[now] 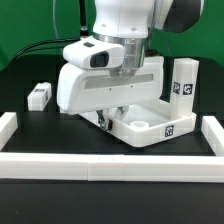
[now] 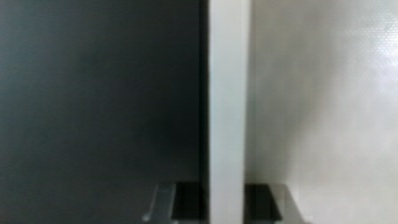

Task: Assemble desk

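Observation:
The white tray-like tabletop point(image 1: 150, 126) lies on the black table right of centre in the exterior view, a tag on its near edge. My gripper point(image 1: 104, 119) is low at the tabletop's left rim, mostly hidden under the arm's white hand. In the wrist view the rim point(image 2: 228, 100) runs as a white strip straight between my two dark fingers point(image 2: 183, 200), which press against it on both sides; my gripper point(image 2: 226, 206) is shut on it. One white leg point(image 1: 183, 80) stands upright in the tabletop's corner on the exterior view's right. Another leg point(image 1: 40, 95) lies on the left.
Long white border rails run along the table's front point(image 1: 110, 167) and both sides point(image 1: 8, 125). The arm's bulky hand point(image 1: 100, 75) hides the table's middle. Green backdrop behind.

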Motion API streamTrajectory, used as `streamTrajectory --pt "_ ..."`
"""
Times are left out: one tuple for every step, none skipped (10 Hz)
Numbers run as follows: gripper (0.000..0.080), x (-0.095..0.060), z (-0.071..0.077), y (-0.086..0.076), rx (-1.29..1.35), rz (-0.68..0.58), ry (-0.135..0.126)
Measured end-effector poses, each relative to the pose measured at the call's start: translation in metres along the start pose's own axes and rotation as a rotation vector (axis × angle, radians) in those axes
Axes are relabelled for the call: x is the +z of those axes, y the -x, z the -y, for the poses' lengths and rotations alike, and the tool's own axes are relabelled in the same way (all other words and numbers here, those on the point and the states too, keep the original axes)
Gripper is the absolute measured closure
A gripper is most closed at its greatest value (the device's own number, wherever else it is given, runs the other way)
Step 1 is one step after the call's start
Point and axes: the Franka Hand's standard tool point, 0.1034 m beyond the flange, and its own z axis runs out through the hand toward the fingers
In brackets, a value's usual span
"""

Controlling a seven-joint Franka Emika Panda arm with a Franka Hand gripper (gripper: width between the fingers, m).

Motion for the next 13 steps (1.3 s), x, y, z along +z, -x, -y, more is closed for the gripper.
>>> streamTrajectory --pt "0.0735 -0.003 0.004 -0.012 -0.108 -0.002 0.014" --pt "0.0735 -0.003 0.005 -0.02 -0.149 0.002 0.011" --pt "0.0735 -0.004 0.005 -0.023 -0.22 0.001 0.019" --pt "0.0735 -0.006 0.004 -0.02 -0.259 -0.016 0.042" --pt "0.0735 -0.005 0.003 -0.018 -0.327 -0.004 0.043" --pt "0.0735 -0.005 0.002 -0.017 -0.356 -0.002 0.045" --pt "0.0735 -0.005 0.001 -0.017 -0.438 0.007 0.052" --pt "0.0735 -0.006 0.005 -0.022 -0.505 0.012 0.059" --pt "0.0735 -0.006 0.009 -0.03 -0.555 0.016 0.062" --pt "0.0735 -0.007 0.012 -0.038 -0.648 0.023 0.067" --pt "0.0735 -0.007 0.014 -0.044 -0.725 0.026 0.076" --pt "0.0735 -0.006 0.016 -0.047 -0.766 0.029 0.079" --pt "0.0735 -0.006 0.016 -0.047 -0.824 0.035 0.082"
